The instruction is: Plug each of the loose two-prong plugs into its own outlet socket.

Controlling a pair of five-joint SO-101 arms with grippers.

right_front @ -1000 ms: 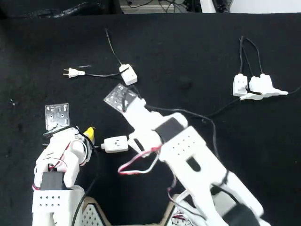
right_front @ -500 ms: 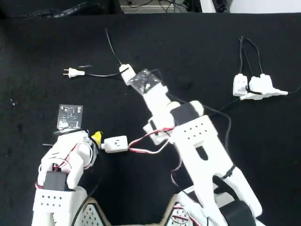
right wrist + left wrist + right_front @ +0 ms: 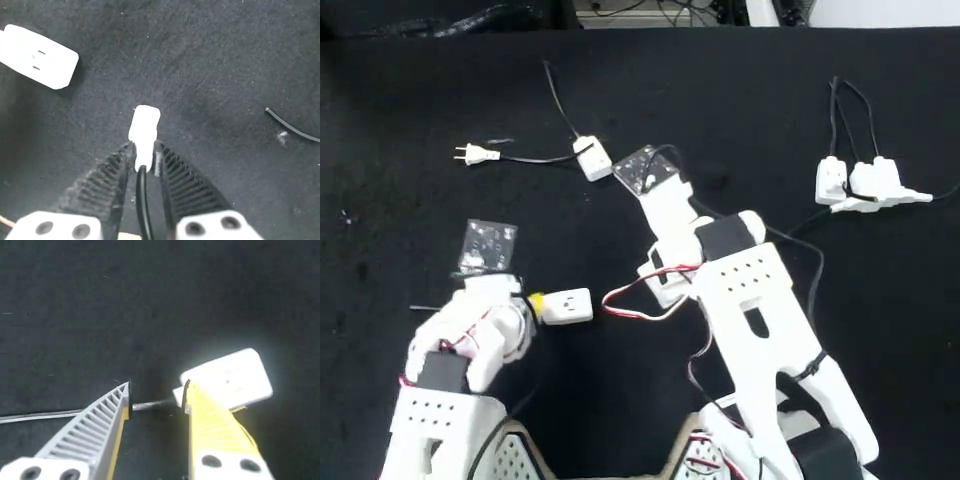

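Left gripper (image 3: 156, 390): jaws apart, empty, straddling cord (image 3: 60, 413) beside socket (image 3: 227, 377)
Right gripper (image 3: 144, 149): clamped on white plug (image 3: 145, 122)

The high camera hung over the black table (image 3: 400, 80) and looked down, the arms' bases at its near edge. Each wrist camera sat close above the cloth, peering along its own fingers. The one behind the left gripper (image 3: 156, 392) caught the near outlet socket (image 3: 227, 377), also plain from above, and the one behind the right gripper (image 3: 144, 149) its pinched plug (image 3: 145, 122) and the same socket.
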